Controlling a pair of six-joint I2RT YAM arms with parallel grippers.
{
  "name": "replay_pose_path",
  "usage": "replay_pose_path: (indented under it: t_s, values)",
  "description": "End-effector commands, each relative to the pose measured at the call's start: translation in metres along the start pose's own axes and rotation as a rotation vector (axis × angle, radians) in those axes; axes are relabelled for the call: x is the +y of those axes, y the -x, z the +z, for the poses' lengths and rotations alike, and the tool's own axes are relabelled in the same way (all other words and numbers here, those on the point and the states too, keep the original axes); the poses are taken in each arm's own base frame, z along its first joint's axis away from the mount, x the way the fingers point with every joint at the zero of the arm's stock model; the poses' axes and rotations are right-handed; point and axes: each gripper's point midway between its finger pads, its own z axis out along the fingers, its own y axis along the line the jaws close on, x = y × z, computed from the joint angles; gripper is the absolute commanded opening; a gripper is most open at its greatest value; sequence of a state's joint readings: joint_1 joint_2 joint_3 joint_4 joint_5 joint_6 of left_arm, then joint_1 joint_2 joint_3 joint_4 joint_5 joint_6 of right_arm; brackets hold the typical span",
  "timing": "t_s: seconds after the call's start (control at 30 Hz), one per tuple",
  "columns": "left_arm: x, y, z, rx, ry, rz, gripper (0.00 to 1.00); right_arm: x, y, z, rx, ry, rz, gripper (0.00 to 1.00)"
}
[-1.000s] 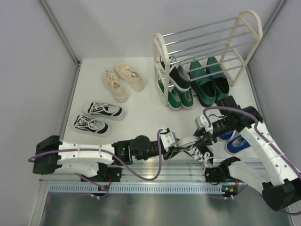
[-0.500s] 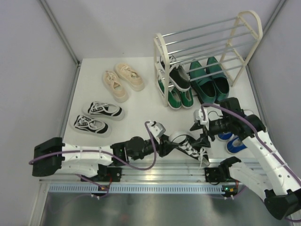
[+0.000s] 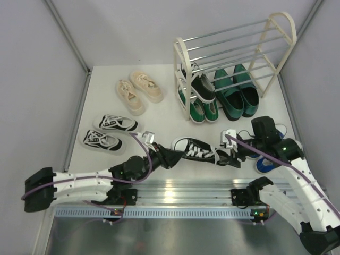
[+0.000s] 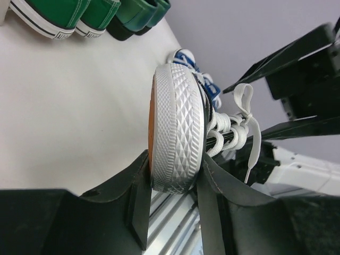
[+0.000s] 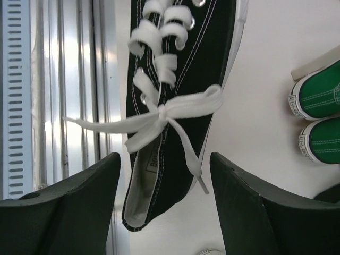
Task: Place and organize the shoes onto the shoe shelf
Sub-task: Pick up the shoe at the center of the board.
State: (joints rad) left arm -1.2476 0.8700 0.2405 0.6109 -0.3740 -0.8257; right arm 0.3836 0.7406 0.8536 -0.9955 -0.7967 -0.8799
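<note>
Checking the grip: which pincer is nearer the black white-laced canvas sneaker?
Left. The left pincer is clamped on the toe of the black white-laced canvas sneaker; the right pincer stands open around its heel end, seemingly not touching.

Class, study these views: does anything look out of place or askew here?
Yes. One black sneaker is alone near the table's front edge, far from the other black sneaker on the shoe shelf. The left gripper pinches its toe cap, and the right gripper has its fingers open around the heel.
</note>
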Motion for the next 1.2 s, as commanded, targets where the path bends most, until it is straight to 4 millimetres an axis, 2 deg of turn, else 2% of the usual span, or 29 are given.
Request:
replay_pose_path:
  t_s: [0.0, 0.2, 0.3, 0.37, 0.4, 0.43, 0.53, 0.63, 0.77, 1.17]
  values:
    - [-0.045, 0.054, -0.009, -0.180, -0.151, -0.246, 0.00, -0.007, -0.011, 0.001, 0.049, -0.023, -0.058, 0.68]
    - [-0.045, 0.054, -0.011, -0.158, -0.145, -0.268, 0.00, -0.024, -0.002, -0.004, 0.050, -0.109, -0.078, 0.65]
    - [-0.046, 0.054, -0.010, -0.151, -0.146, -0.266, 0.00, -0.030, 0.009, -0.009, 0.030, -0.128, -0.092, 0.64]
    - [-0.044, 0.053, -0.009, -0.141, -0.133, -0.256, 0.00, -0.029, 0.017, -0.011, 0.018, -0.117, -0.092, 0.64]
    - [-0.043, 0.053, -0.009, -0.140, -0.128, -0.247, 0.00, -0.021, 0.019, -0.014, 0.019, -0.087, -0.080, 0.65]
    - [-0.044, 0.055, -0.009, -0.142, -0.125, -0.243, 0.00, -0.017, 0.035, -0.020, -0.019, -0.065, -0.108, 0.66]
    - [-0.039, 0.054, -0.009, -0.140, -0.112, -0.238, 0.00, -0.015, 0.053, -0.030, -0.050, -0.065, -0.119, 0.66]
    - [-0.041, 0.056, -0.009, -0.142, -0.120, -0.242, 0.00, -0.022, 0.046, -0.028, -0.027, -0.098, -0.083, 0.66]
    - [-0.045, 0.059, -0.009, -0.145, -0.131, -0.247, 0.00, -0.020, 0.022, -0.015, 0.021, -0.079, -0.037, 0.63]
    - [-0.057, 0.065, -0.006, -0.153, -0.168, -0.286, 0.00, -0.024, -0.007, 0.006, 0.100, -0.075, -0.026, 0.56]
